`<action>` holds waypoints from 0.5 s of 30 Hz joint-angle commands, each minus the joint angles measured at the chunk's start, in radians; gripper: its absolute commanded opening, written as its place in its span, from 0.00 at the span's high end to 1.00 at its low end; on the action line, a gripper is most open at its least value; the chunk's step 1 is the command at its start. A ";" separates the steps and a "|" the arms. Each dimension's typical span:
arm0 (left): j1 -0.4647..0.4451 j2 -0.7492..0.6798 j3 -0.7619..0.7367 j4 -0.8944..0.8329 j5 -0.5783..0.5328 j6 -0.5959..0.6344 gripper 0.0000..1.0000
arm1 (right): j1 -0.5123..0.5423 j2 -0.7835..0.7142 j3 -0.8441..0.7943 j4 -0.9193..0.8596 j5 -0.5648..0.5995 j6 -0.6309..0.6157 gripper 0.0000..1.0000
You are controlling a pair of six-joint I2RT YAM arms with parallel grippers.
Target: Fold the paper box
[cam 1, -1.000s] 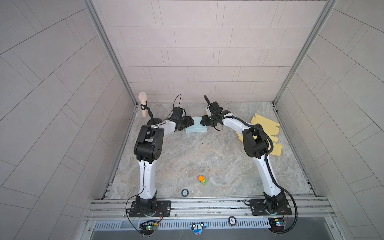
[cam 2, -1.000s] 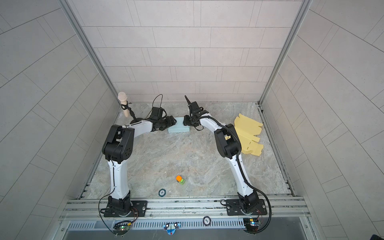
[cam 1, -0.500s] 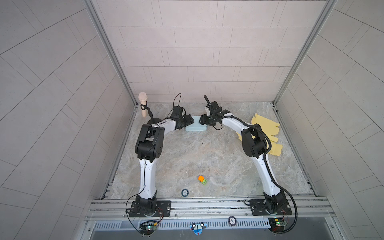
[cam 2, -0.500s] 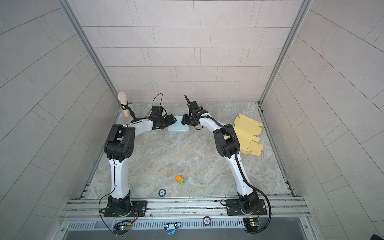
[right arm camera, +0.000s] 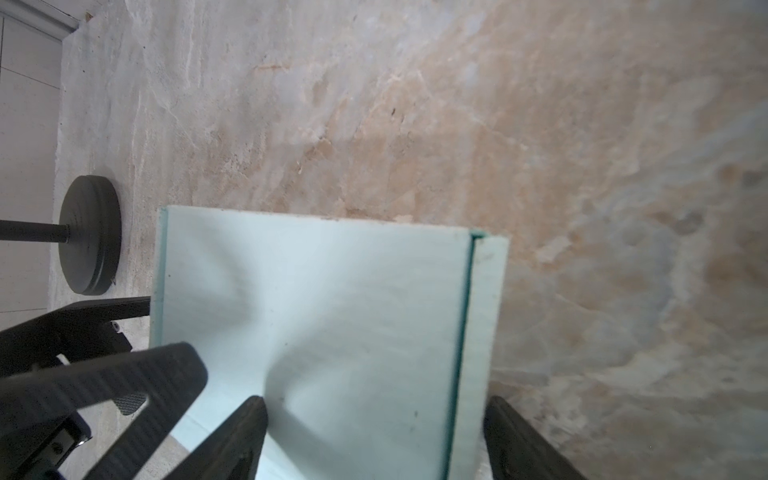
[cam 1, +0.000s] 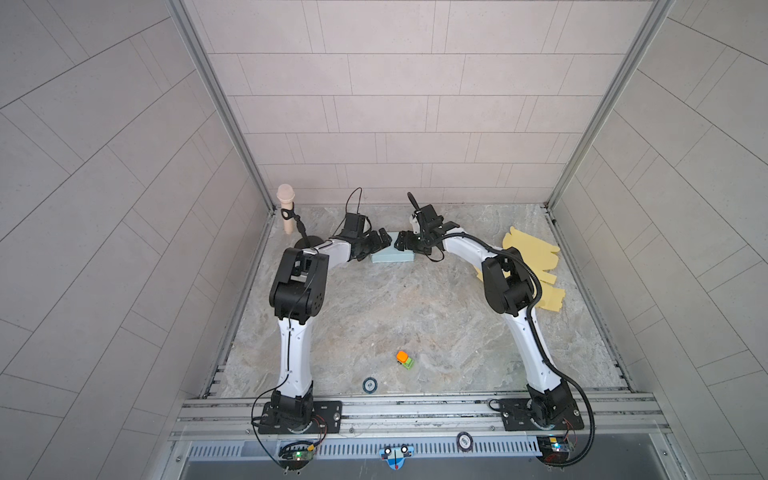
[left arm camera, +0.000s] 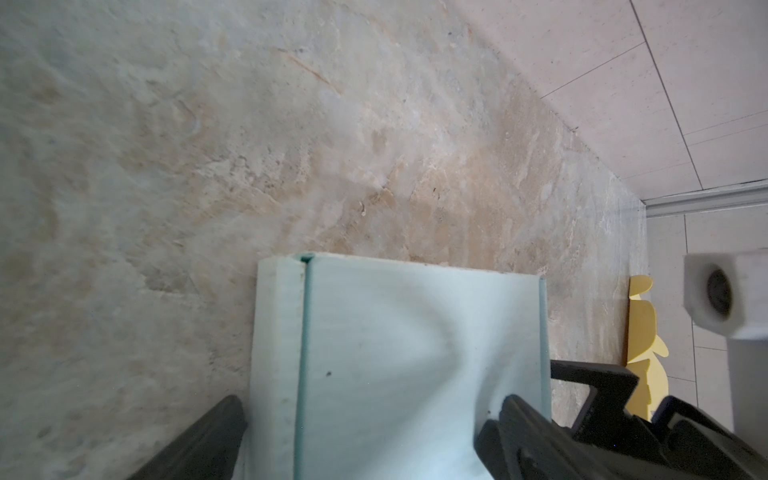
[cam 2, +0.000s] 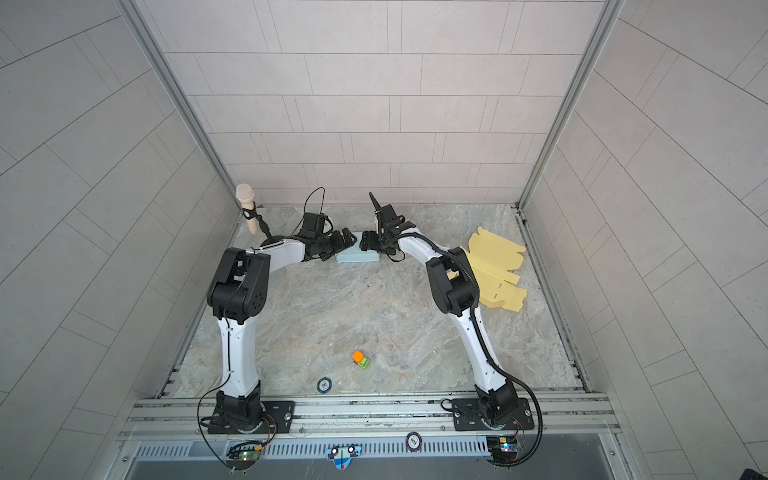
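Pale-blue paper box (cam 1: 392,257) lies flat, long axis nine-to-three; left gripper (cam 1: 381,242) at its nine o'clock end, right gripper (cam 1: 403,242) at three; both spread open, equally near, gripping nothing.

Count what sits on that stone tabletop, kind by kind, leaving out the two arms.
Pale blue paper box: 1
Pile of yellow flat sheets: 1
Orange-and-green toy: 1
Round dark disc: 1
Microphone on stand: 1
Total: 5

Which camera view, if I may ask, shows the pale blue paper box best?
Right wrist view: the pale blue paper box looms large, seam clear. Left wrist shows slightly less; both top views show it tiny.
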 commanded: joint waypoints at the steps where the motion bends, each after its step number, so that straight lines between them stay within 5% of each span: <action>1: 0.015 -0.066 -0.038 0.008 0.013 -0.001 0.00 | -0.006 -0.083 -0.037 0.004 0.015 0.001 0.13; 15: 0.021 -0.325 -0.313 0.097 0.049 -0.037 0.00 | -0.012 -0.339 -0.327 0.056 0.072 -0.016 0.12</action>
